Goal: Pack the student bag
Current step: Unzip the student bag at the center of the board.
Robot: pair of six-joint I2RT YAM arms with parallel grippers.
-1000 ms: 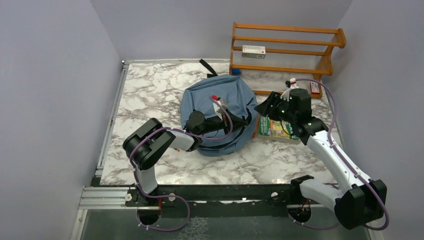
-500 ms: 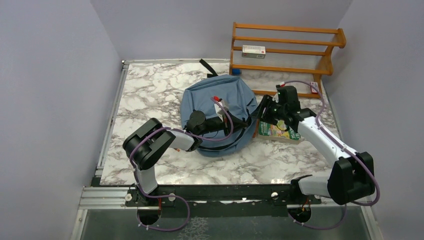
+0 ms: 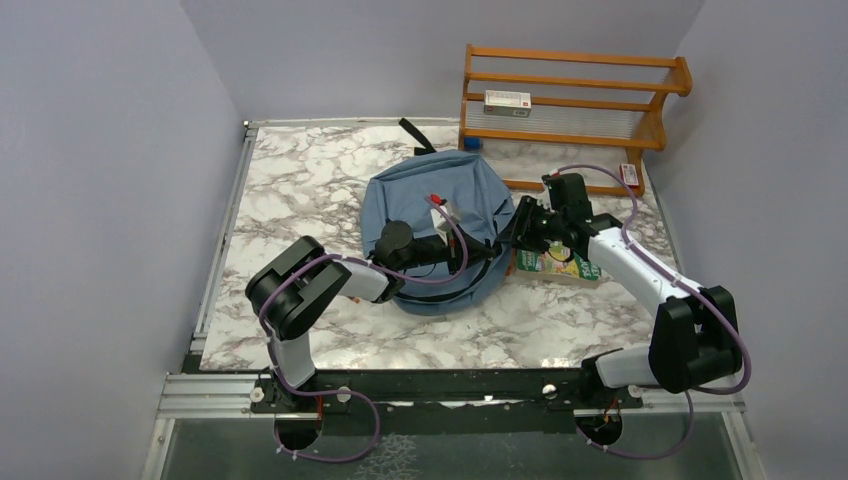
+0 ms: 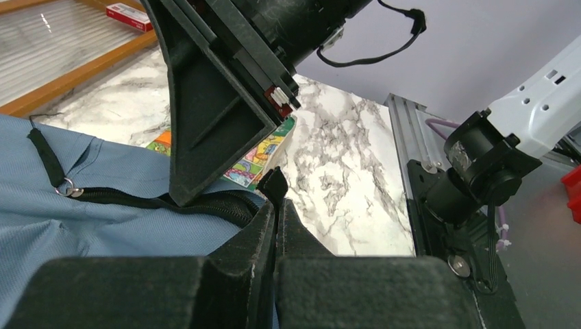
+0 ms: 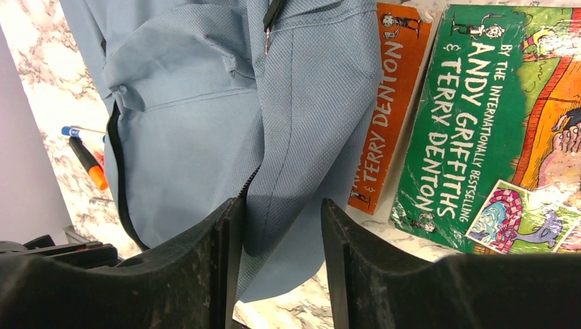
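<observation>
Where lilac walls [image 3: 100, 150] enclose it, marbled table [image 3: 300, 180] bears student bag [image 3: 400, 195].

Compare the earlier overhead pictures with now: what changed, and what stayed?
The right gripper came down and turned beside the backpack and now straddles a fold at its edge; whether it pinches it cannot be told. The left gripper stayed shut on the backpack's zipper edge; backpack, paperback books and wooden shelf did not move.

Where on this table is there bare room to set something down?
Bare marble lies left of the student bag up to the table rail, and along the near edge. Crowded: the right side, with paperback books, right gripper and wooden rack.
</observation>
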